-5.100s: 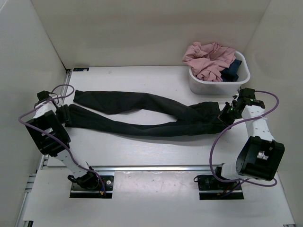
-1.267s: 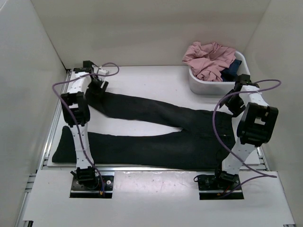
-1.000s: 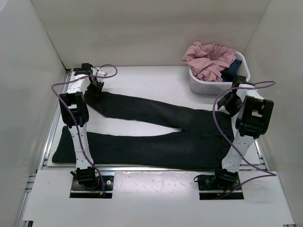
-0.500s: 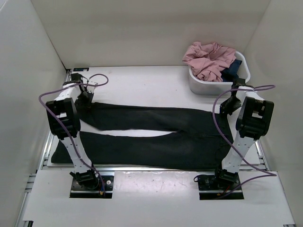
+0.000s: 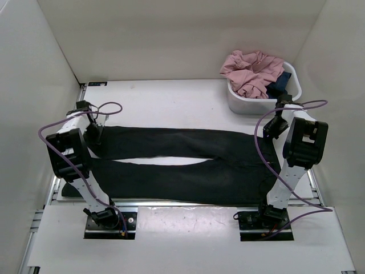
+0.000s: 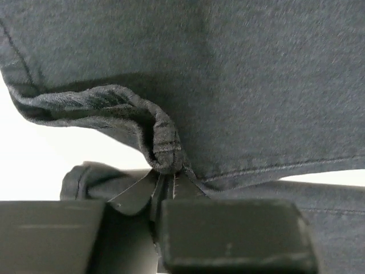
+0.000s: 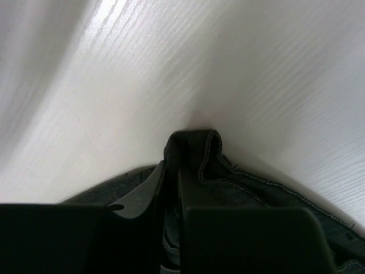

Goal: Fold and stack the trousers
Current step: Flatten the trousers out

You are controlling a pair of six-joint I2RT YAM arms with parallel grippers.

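The left hand (image 6: 165, 178) is clamped on a bunched fold of hem at the end of the far leg. The right hand (image 7: 171, 171) is pinched shut on a ridge of cloth at the far corner of the waist.

The black trousers (image 5: 182, 157) lie full length along the near half of the worktop (image 5: 171, 100), waist to the right.

A second ago the far leg slanted away toward the far left corner. It has since been swung in and now runs almost parallel to the near leg, with only a thin gap between them. The legs look ready to be laid one over the other.

Five seconds ago the legs were stretched out with a gap between them, further from the arms. The tub (image 5: 236, 104) of clothes has not moved.
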